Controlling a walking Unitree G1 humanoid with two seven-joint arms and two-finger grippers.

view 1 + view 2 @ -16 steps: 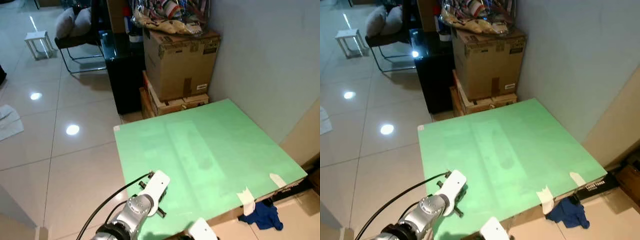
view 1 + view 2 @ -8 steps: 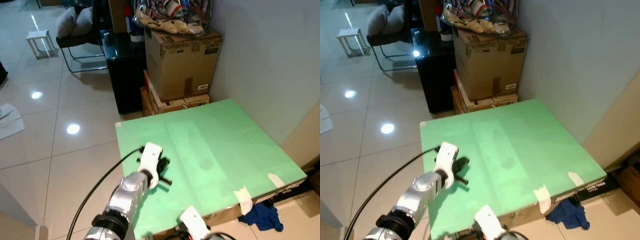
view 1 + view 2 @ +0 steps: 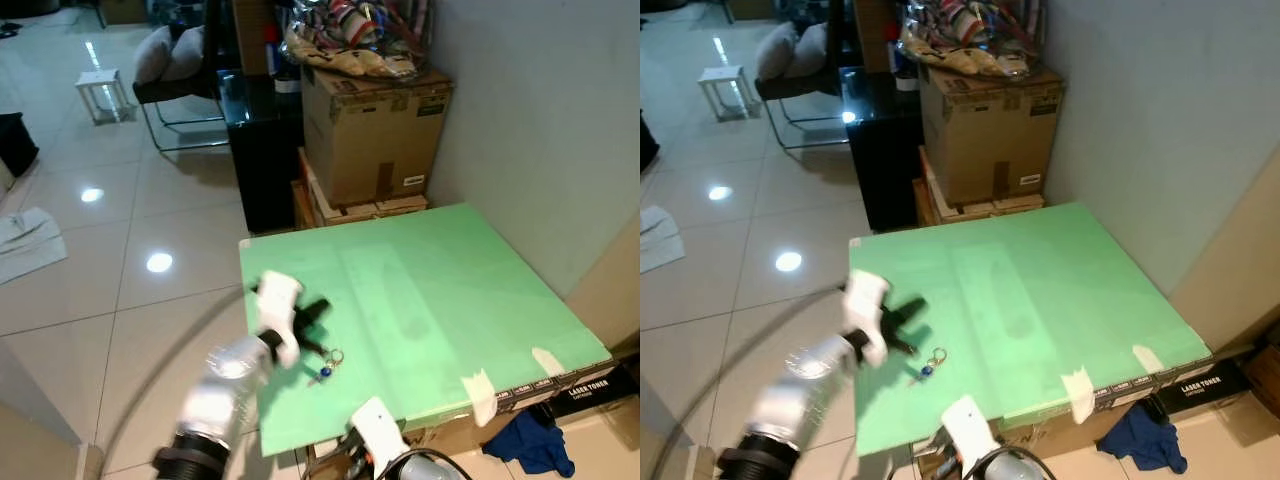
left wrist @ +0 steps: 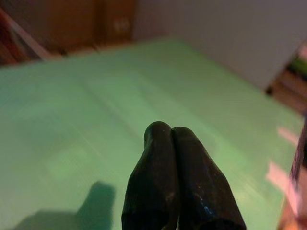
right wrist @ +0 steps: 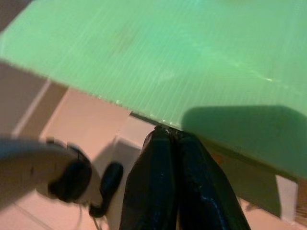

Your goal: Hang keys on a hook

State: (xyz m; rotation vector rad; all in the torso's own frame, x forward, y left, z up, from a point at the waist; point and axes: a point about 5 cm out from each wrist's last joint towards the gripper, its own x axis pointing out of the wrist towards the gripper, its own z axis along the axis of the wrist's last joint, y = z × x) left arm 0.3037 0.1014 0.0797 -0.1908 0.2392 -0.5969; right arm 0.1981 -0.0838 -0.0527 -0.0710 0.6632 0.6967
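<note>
A: Left eye view first — the keys (image 3: 327, 366) lie flat on the green board (image 3: 440, 290), near its front-left part, a small ring with a blue tag. Nothing holds them.

B: So the task is barely begun?

A: That is the reading. The keys are not picked up, and no hook can be made out in these pictures. Grasping, carrying and hanging all remain.

B: And the left gripper (image 3: 318, 330)?

A: It hangs over the board just beside the keys, blurred with motion. In the left wrist view its two black fingers (image 4: 163, 191) are pressed together with nothing between them.

B: The right gripper (image 5: 175, 182)?

A: Low at the board's front edge, fingers likewise closed together and empty. Its white wrist housing shows at the bottom of the eye views.

B: What differs from half a second ago?

A: The left arm has risen higher above the board, and the keys, covered then by the gripper or its shadow, now lie in plain sight. The camera has also shifted slightly.
</note>
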